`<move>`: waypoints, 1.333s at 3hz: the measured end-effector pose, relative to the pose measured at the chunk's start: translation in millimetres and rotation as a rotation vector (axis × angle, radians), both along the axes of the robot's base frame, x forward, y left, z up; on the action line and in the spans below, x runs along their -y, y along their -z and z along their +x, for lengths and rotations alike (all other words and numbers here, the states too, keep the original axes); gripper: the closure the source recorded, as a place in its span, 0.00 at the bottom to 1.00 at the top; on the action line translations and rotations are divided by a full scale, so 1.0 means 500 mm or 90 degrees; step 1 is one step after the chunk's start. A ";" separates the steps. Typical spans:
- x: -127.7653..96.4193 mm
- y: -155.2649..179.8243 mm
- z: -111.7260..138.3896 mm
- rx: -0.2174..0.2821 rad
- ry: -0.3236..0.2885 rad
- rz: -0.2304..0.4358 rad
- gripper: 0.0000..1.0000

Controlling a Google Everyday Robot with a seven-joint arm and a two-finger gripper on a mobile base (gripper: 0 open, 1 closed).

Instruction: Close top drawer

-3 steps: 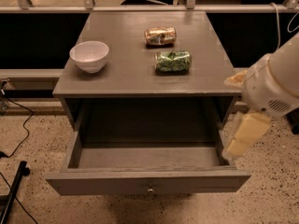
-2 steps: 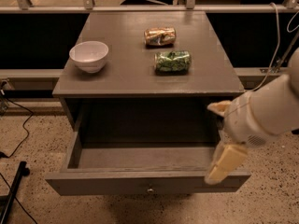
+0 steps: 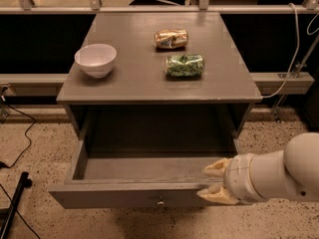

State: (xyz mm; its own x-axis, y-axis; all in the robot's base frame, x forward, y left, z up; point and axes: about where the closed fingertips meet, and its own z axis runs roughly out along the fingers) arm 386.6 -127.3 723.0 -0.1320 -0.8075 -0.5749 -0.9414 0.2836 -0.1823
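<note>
Gripper [image 3: 215, 181], jaws apart, at open top drawer [image 3: 124, 195] front, R end.

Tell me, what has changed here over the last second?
The gripper has swung down from beside the cabinet to the right end of the top drawer, fingers apart. The drawer stays pulled out; the bowl, brown packet and green packet have not moved.

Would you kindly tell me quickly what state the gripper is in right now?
Gripper: open, fingers spread, at the front edge of the top drawer near its right end.
</note>
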 end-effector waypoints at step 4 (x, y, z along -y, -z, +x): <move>-0.003 0.114 -0.030 0.053 0.012 0.064 1.00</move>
State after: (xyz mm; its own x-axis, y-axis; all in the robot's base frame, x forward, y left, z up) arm 371.8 -126.0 666.0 -0.0956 -0.7426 -0.6628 -0.9186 0.3223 -0.2287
